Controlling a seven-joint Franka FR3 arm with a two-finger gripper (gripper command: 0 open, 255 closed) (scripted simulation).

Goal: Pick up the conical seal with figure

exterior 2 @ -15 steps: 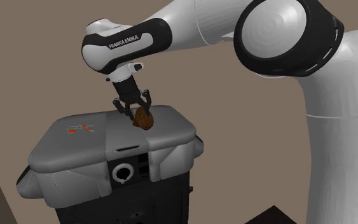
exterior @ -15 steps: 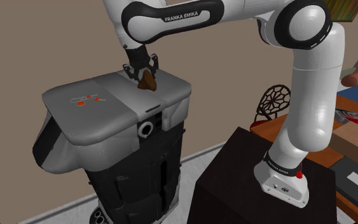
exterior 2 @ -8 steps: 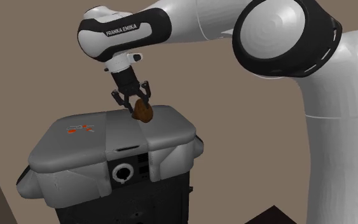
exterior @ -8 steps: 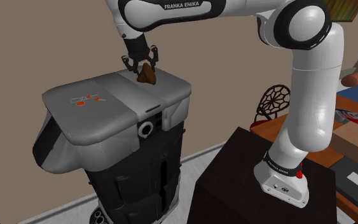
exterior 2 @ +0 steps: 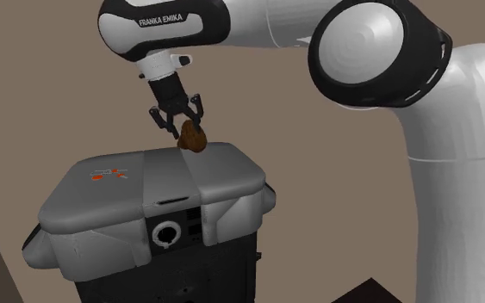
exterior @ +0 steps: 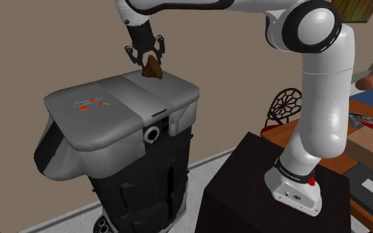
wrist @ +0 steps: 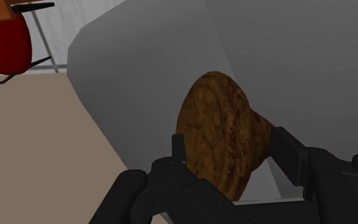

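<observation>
A small brown cone-shaped seal point(exterior: 153, 67) hangs in the air above the grey machine top point(exterior: 112, 106), clear of it. My black gripper point(exterior: 150, 61) is shut on the seal and points down from the white arm. In the second exterior view the seal point(exterior 2: 192, 139) sits between the fingers of the gripper point(exterior 2: 185, 131), a short way over the grey top point(exterior 2: 171, 185). In the wrist view the seal's round, mottled brown base point(wrist: 219, 137) faces the camera, clasped by both fingers point(wrist: 292, 153), with the grey top point(wrist: 171, 57) behind it.
The grey machine top rests on a black body with a round dial point(exterior: 153, 134). My stand is a dark box point(exterior: 251, 185) at the shoulder view's lower right. Beyond it are a wire-backed chair point(exterior: 285, 106) and a table with books point(exterior: 370, 126). A brown wall is behind.
The gripper has risen with the seal in it, lifting it off the grey top and carrying it higher over the last second.
</observation>
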